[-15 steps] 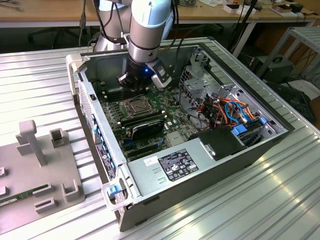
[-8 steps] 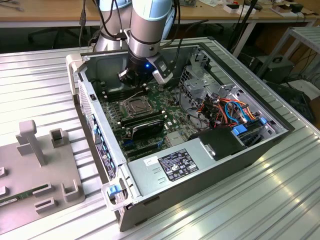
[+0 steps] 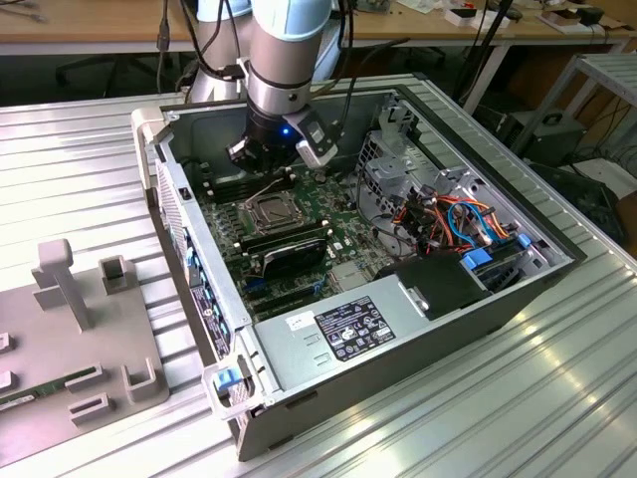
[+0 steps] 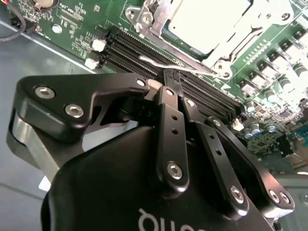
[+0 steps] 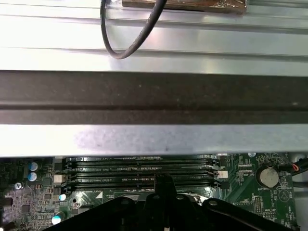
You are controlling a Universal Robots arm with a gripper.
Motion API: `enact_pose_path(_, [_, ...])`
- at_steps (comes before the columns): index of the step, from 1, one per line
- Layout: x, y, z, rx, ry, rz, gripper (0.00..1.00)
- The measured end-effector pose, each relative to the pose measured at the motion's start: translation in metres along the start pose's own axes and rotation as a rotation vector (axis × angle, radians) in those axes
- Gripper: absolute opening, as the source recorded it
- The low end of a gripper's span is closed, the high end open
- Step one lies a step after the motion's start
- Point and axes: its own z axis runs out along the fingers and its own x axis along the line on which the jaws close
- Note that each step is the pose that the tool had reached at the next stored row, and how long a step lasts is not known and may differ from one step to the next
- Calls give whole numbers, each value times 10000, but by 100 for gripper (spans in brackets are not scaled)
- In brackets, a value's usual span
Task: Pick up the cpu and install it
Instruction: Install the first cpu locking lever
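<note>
CPU [image 4: 204, 21] lies seated in its socket [image 3: 271, 210], frame unlatched; thin, light, stiff and fragile, best taken by its edges. Gripper [image 4: 172, 77], fingers pressed together and empty, hovers above the memory slots [image 5: 139, 174] just beside it.

Green motherboard [image 3: 299, 224] with black memory slots [image 5: 139, 174]; silver-grey cpu [image 4: 207, 21]; black gripper [image 4: 169, 79]; orange and blue cables [image 3: 463, 219].

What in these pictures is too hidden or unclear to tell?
1. Second wrist view: the cpu is cut off by the picture's edge and the metal frame covers its rim, so its seating is unclear.
2. Second wrist view: the tool hides any contact with the wire lever.
3. Exterior view: the socket is too small to show whether the cpu sits flat.
</note>
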Motion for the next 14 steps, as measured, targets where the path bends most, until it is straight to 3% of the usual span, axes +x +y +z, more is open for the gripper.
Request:
enact_pose_path(2, [-5,11,-56,-2,-34,-7,11])
enact_pose_path(4, [2,20,-108,-3,-121,-23,11])
enact_pose_path(5, [25,20,-111,-4,-186,-34,11])
enact_pose_path(8, [89,19,-118,-5,-288,-53,11])
enact_pose_path(12, [176,19,-125,-8,-375,-67,11])
enact_pose_path(14, [188,19,-126,-10,-414,-75,11])
